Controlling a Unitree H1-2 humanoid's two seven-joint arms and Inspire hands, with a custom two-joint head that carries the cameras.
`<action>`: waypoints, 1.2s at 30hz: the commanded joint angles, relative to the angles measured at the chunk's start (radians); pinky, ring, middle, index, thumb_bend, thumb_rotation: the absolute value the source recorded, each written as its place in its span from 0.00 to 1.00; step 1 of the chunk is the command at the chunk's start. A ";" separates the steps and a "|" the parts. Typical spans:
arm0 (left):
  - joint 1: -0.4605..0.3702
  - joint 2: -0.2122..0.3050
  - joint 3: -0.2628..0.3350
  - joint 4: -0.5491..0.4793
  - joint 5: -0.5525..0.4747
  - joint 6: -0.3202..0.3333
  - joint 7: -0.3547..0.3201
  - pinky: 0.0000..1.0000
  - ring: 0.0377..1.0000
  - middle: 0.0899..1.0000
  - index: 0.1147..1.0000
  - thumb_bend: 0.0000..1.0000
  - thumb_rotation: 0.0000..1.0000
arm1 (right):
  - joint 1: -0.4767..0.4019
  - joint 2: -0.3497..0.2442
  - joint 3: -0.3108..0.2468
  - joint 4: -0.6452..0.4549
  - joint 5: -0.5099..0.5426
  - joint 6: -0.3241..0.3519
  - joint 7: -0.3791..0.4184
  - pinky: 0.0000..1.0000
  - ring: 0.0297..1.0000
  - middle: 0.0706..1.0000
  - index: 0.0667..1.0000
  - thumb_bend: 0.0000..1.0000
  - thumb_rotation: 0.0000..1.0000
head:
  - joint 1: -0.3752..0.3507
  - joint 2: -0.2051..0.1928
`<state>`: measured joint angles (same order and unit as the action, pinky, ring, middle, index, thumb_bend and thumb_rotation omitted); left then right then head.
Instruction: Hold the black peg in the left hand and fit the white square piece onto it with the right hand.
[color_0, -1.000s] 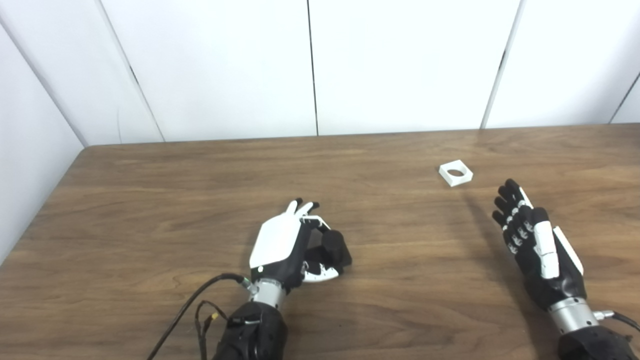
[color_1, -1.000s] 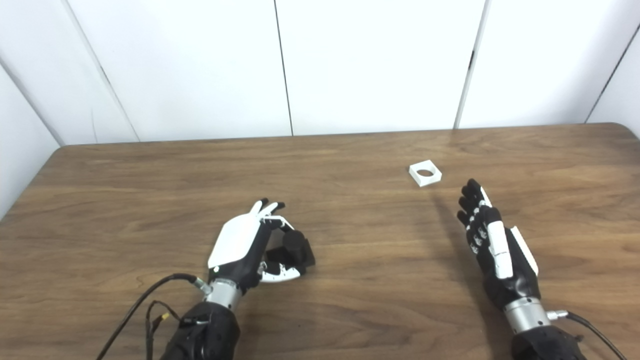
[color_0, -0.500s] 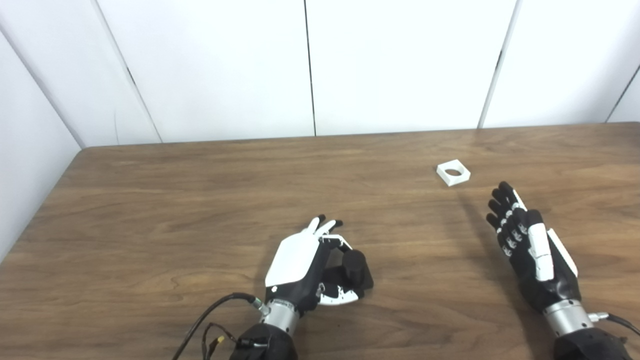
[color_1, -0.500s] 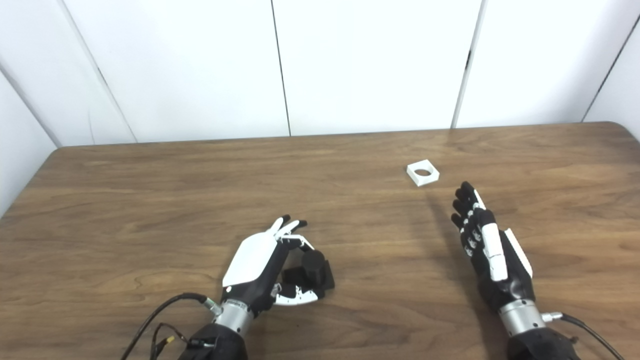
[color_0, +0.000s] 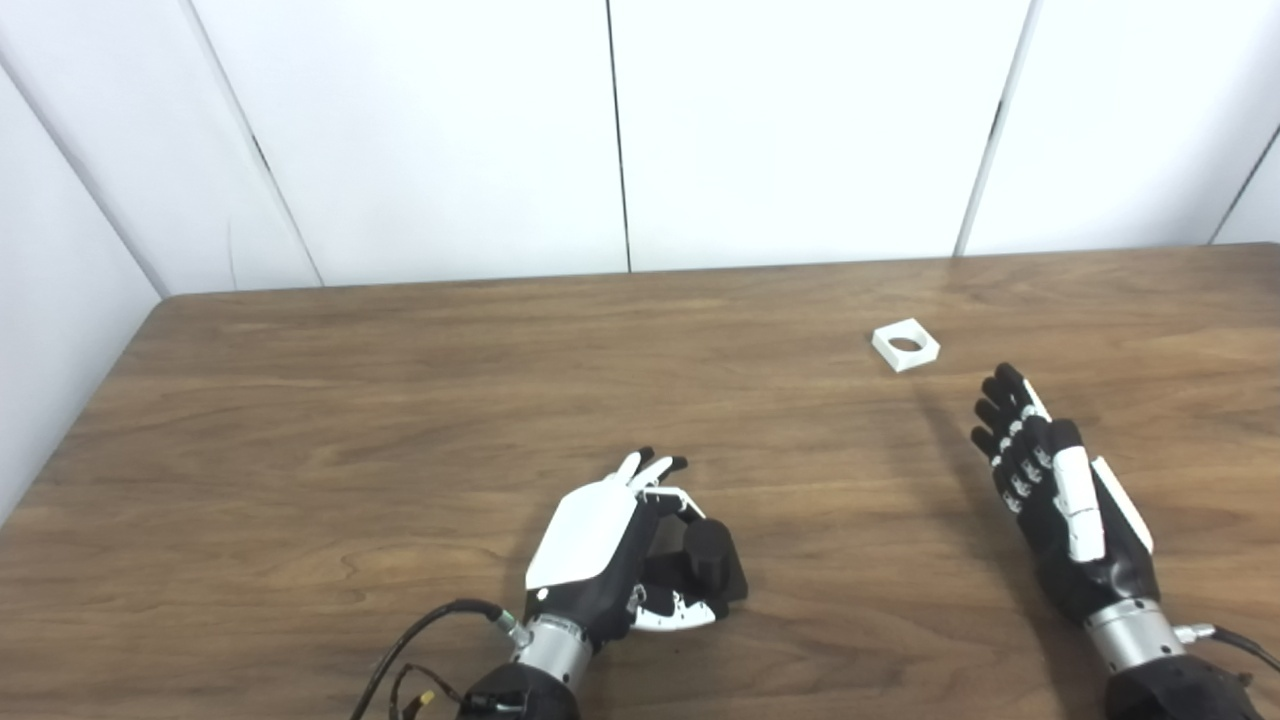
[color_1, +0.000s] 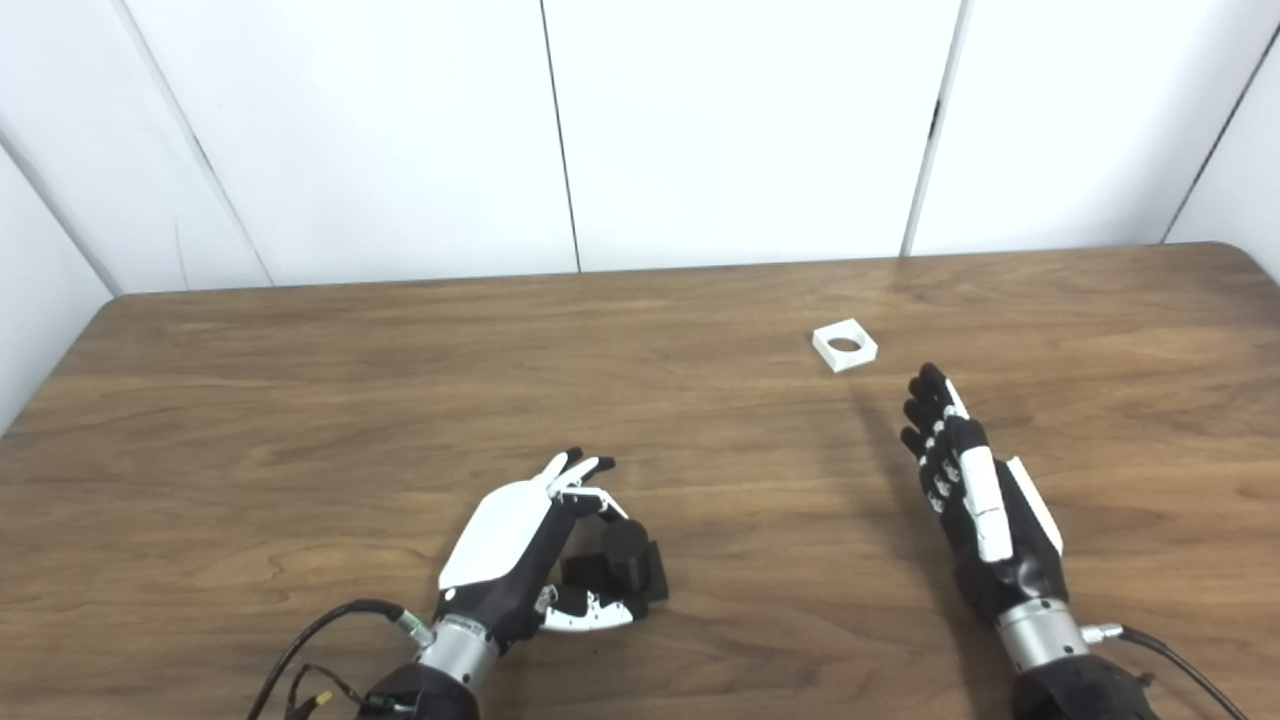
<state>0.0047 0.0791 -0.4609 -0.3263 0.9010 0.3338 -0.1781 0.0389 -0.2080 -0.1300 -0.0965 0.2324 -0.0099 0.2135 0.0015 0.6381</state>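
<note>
Black peg (color_0: 708, 555) stood upright on its square base on the wooden table (color_0: 350, 420), at about 6 o'clock of the tabletop, cupped by the left hand (color_0: 600, 550), whose fingers and thumb curled around it; whether they actually gripped it could not be told. White square piece (color_0: 905, 345), with its round hole facing up, lay at about 2 o'clock. Right hand (color_0: 1060, 500) hovered near it, fingers extended and holding nothing.

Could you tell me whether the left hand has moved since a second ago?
Yes. The left hand, curled around the black peg, has pulled back toward the table's near edge and slightly rightward, farther from the back wall.
</note>
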 joint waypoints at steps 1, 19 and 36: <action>-0.002 0.003 0.000 -0.013 0.023 -0.011 -0.002 0.95 1.00 0.92 0.42 0.52 0.07 | 0.050 0.028 0.016 0.039 0.005 0.003 -0.005 1.00 1.00 1.00 1.00 0.61 1.00 | 0.000 0.002; 0.001 -0.006 -0.012 -0.003 0.061 -0.004 -0.003 0.92 1.00 0.91 0.43 0.52 0.07 | -0.006 -0.011 0.014 0.008 -0.010 0.032 0.000 1.00 1.00 1.00 1.00 0.61 1.00 | -0.001 0.008; 0.000 -0.013 -0.003 0.016 0.054 -0.008 0.009 0.92 1.00 0.92 0.43 0.52 0.07 | -0.121 -0.032 0.008 0.029 -0.012 0.066 -0.002 1.00 1.00 1.00 1.00 0.60 1.00 | 0.001 -0.001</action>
<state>0.0117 0.0647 -0.4650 -0.3232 0.9394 0.3318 -0.1659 -0.0369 -0.2301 -0.1189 -0.0558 0.2186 0.0665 0.2150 0.0015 0.6366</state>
